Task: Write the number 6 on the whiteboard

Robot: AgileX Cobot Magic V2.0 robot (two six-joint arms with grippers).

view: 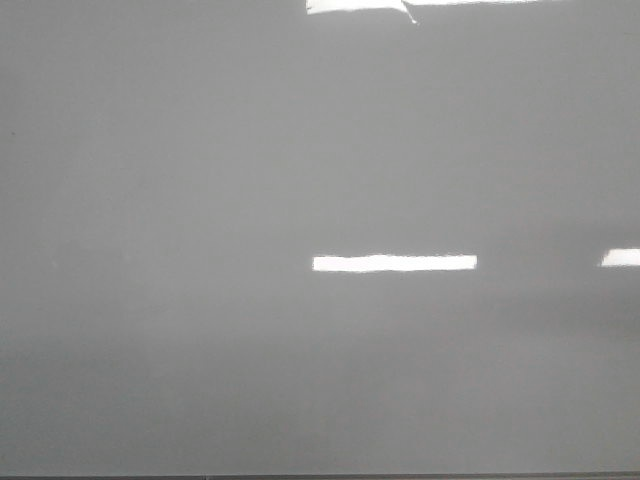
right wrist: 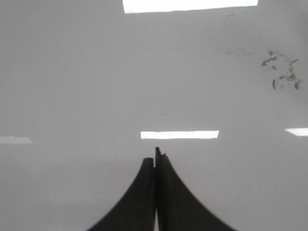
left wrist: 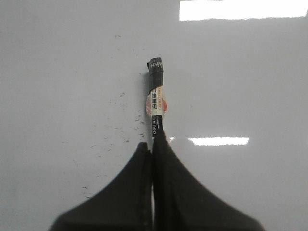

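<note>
Over whiteboard [left wrist: 57, 72] – left gripper [left wrist: 153, 144] clenched on marker [left wrist: 156, 98] pointing 12 o'clock; right gripper [right wrist: 155, 161] pressed together, holding nothing.

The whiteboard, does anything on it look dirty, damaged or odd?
Yes. The whiteboard carries a smudgy patch of dark ink residue in the right wrist view, and fine dark specks beside the marker that the left pincer holds. They look like poorly wiped old writing. No 6 is visible.
</note>
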